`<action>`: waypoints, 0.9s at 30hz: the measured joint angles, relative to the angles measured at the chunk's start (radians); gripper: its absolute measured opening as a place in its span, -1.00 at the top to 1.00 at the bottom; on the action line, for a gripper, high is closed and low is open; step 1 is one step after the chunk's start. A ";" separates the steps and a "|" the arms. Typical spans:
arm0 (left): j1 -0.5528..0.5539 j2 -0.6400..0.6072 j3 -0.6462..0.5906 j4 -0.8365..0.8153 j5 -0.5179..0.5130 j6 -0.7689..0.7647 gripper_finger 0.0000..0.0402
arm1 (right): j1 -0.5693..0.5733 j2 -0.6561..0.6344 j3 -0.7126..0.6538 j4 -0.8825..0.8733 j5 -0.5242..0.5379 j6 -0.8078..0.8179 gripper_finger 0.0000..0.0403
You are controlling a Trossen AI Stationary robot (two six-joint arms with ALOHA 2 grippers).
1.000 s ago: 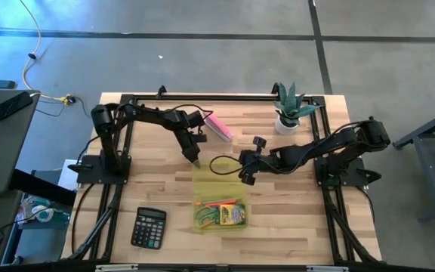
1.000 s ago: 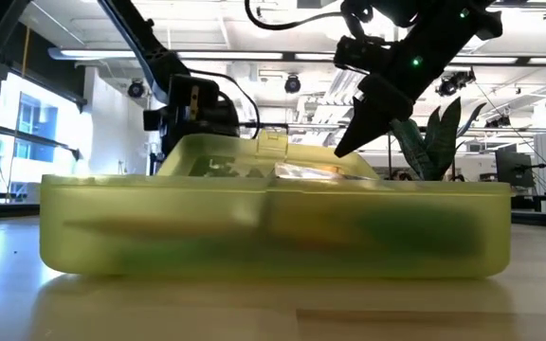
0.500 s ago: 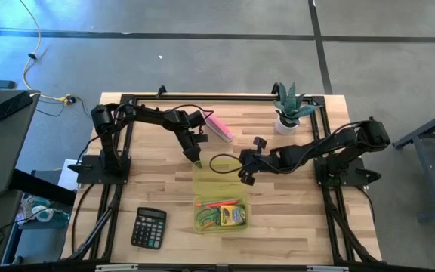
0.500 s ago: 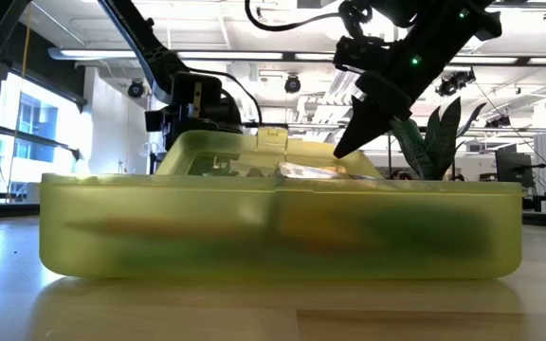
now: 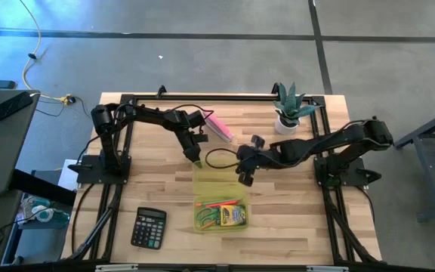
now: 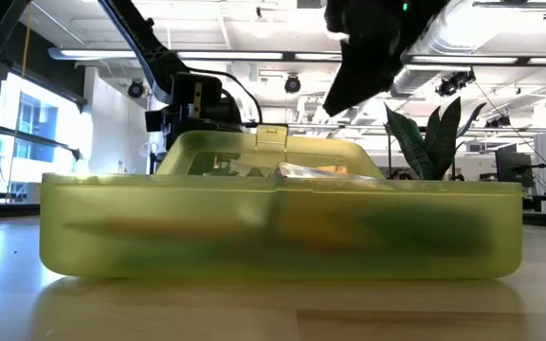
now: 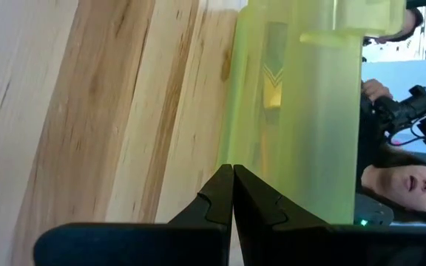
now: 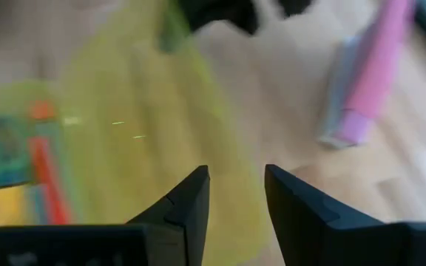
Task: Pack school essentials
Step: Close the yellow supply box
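From above: translucent yellow-green plastic case (image 5: 220, 195) lying open mid-table, near half packed with a yellow-green crayon box (image 5: 231, 217) and a red-orange marker (image 5: 219, 204), lid half bare. Left gripper (image 5: 197, 161) pressed at the lid's far corner, pinched tight, nothing between the fingers. Right gripper (image 5: 245, 178) hanging over the lid's other edge, parted, empty. Black calculator (image 5: 149, 227) and pink bar-shaped stapler (image 5: 219, 128) outside the case. Table level: lid raised behind the filled tray. Left wrist: fingers closed together beside the lid wall. Right wrist: open fingers over the lid, stapler beyond. Best bet now: hook the lid's free edge squarely, swing over slowly, left side bracing against a skid.
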 joint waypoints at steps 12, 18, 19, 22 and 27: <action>0.000 0.000 0.000 0.004 -0.003 0.017 1.00 | 0.261 0.028 0.027 0.128 -0.189 0.274 0.39; 0.000 -0.001 0.000 0.019 -0.003 0.004 1.00 | 0.384 0.127 0.027 0.348 -0.125 0.268 0.39; 0.000 -0.001 0.000 0.020 -0.003 0.000 1.00 | 0.395 0.147 0.027 0.372 -0.123 0.268 0.39; 0.000 -0.001 0.000 0.022 -0.003 -0.001 1.00 | 0.415 0.205 0.027 0.426 -0.124 0.267 0.39; 0.000 -0.001 0.000 0.024 -0.003 -0.002 1.00 | 0.433 0.292 0.026 0.491 -0.151 0.267 0.39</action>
